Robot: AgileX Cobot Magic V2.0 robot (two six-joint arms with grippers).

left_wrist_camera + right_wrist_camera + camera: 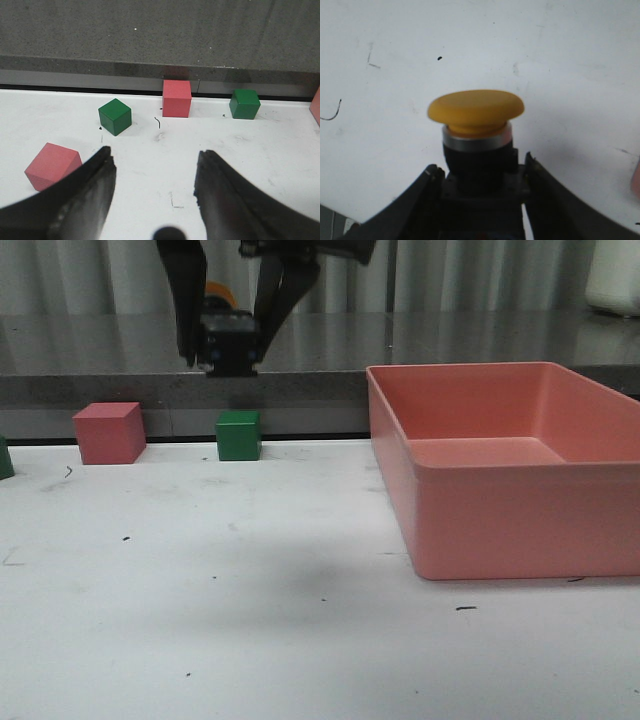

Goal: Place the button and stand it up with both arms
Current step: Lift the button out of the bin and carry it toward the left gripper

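Note:
The button [228,338], with its yellow-orange cap and black blocky base, hangs high above the table at the back left of the front view. My right gripper [225,356] is shut on its base. In the right wrist view the cap [476,107] points away from the wrist over white table, and the fingers [427,192] clamp the black base on both sides of the gripper [481,167]. My left gripper [155,154] is open and empty high above the table. It does not show in the front view.
A large pink bin [500,530] stands on the right. A pink cube [110,432] and a green cube [238,435] sit at the table's back edge. The left wrist view shows them [176,98] [244,103], plus a nearer green cube [115,116] and pink cube [52,165].

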